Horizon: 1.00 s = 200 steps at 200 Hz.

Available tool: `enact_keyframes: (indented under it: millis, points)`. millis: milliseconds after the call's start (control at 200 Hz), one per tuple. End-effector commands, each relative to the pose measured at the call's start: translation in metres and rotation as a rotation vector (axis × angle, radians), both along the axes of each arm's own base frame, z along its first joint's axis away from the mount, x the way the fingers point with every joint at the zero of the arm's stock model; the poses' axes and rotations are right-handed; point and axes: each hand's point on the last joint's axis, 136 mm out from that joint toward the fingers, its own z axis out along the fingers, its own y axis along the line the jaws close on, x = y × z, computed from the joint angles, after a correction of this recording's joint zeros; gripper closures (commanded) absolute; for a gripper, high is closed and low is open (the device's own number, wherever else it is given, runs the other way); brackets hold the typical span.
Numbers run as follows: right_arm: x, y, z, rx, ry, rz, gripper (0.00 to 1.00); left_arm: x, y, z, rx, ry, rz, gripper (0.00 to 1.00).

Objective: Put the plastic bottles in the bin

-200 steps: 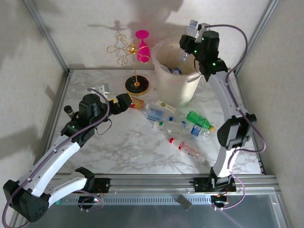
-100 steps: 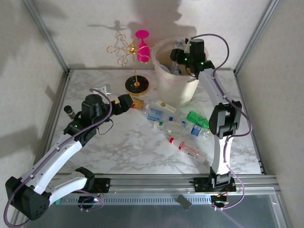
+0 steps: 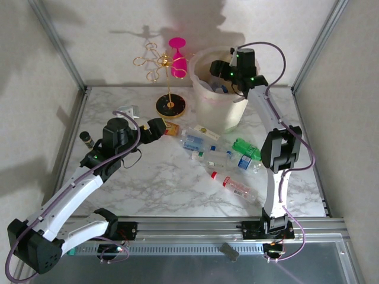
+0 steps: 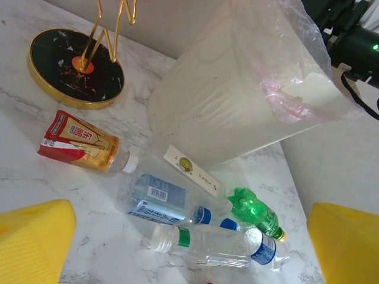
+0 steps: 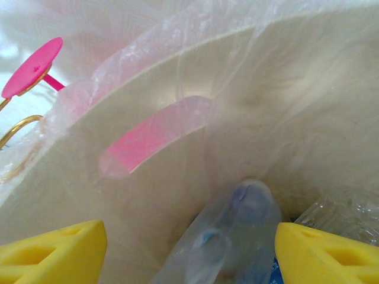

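Left gripper [image 4: 190, 245] spread wide, empty. Plastic bottles [image 4: 160, 201] lie just ahead, between its fingers [image 4: 35, 242]. Likely light, thin-walled, slick, prone to roll: pinch mid-body across the label. Right gripper [image 5: 189, 248] parted inside bin [image 5: 284, 106], loose bottle [image 5: 243, 219] below its pads.

The left arm [image 3: 68, 198] and the right arm [image 3: 269, 112] were both made of long white tubes with chunky black blocks at the bends. A thin purple cable [image 3: 263, 43] looped along each arm. Little green lights [image 3: 253, 77] glowed on the black parts. Each arm stood on a small black base [image 3: 111, 217] at the near edge of the tabletop. The left gripper [image 3: 155, 127] and the right gripper [image 3: 218, 70] were black, and their fingers had bright yellow pads [image 4: 32, 245] with a bumpy, dotted skin.
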Motion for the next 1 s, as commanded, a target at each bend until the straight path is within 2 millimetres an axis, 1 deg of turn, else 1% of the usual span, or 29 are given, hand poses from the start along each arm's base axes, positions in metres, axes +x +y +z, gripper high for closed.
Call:
enact_keyframes:
  millis: [0, 145, 215, 240, 255, 335, 406, 421, 451, 541, 591, 641, 716, 851, 906, 936, 996]
  points:
    - [-0.021, -0.006, 0.075, 0.000, -0.139, -0.003, 0.25, -0.005, 0.002, 0.013, -0.023, -0.022, 0.012, 0.00]
    - [-0.042, -0.017, 0.113, -0.018, -0.209, -0.021, 0.26, -0.009, 0.006, 0.019, -0.046, -0.024, 0.026, 0.01]
    - [-0.056, -0.021, 0.124, -0.023, -0.225, -0.019, 0.26, -0.013, 0.005, 0.023, -0.061, -0.029, 0.019, 0.01]
    - [-0.061, -0.022, 0.125, -0.027, -0.225, -0.019, 0.27, -0.014, 0.005, 0.022, -0.063, -0.027, 0.018, 0.01]
    - [-0.066, -0.024, 0.130, -0.028, -0.232, -0.020, 0.27, -0.015, 0.005, 0.022, -0.065, -0.027, 0.016, 0.01]
    - [-0.087, -0.030, 0.131, -0.031, -0.222, -0.025, 0.28, -0.017, 0.005, 0.021, -0.074, -0.021, 0.009, 0.01]
    - [-0.110, -0.033, 0.123, -0.033, -0.197, -0.025, 0.31, -0.020, 0.002, 0.016, -0.081, -0.007, -0.008, 0.01]
    - [-0.115, -0.034, 0.119, -0.039, -0.187, -0.029, 0.32, -0.021, 0.001, 0.015, -0.083, -0.003, -0.013, 0.01]
    - [-0.127, -0.035, 0.117, -0.049, -0.182, -0.036, 0.33, -0.022, -0.001, 0.012, -0.085, 0.005, -0.023, 0.01]
    - [-0.166, -0.027, 0.093, -0.099, -0.133, -0.005, 0.33, -0.026, -0.009, -0.002, -0.078, 0.042, -0.064, 0.01]
    - [-0.191, -0.014, 0.077, -0.131, -0.104, 0.036, 0.32, -0.028, -0.013, -0.013, -0.075, 0.069, -0.084, 0.01]
    - [-0.217, 0.000, 0.057, -0.168, -0.062, 0.081, 0.31, -0.030, -0.015, -0.023, -0.070, 0.094, -0.097, 0.01]
    - [-0.253, 0.009, 0.021, -0.216, 0.023, 0.121, 0.30, -0.031, -0.017, -0.040, -0.054, 0.135, -0.101, 0.01]
    - [-0.306, 0.001, -0.047, -0.308, 0.202, 0.149, 0.29, -0.031, -0.015, -0.066, -0.024, 0.201, -0.083, 0.01]
    - [-0.323, 0.000, -0.075, -0.344, 0.277, 0.175, 0.27, -0.030, -0.013, -0.072, -0.019, 0.211, -0.068, 0.01]
    - [-0.338, 0.006, -0.093, -0.386, 0.322, 0.219, 0.27, -0.029, -0.012, -0.073, -0.016, 0.214, -0.059, 0.01]
    - [-0.356, 0.002, -0.123, -0.493, 0.396, 0.234, 0.25, -0.027, -0.011, -0.074, -0.015, 0.212, -0.049, 0.01]
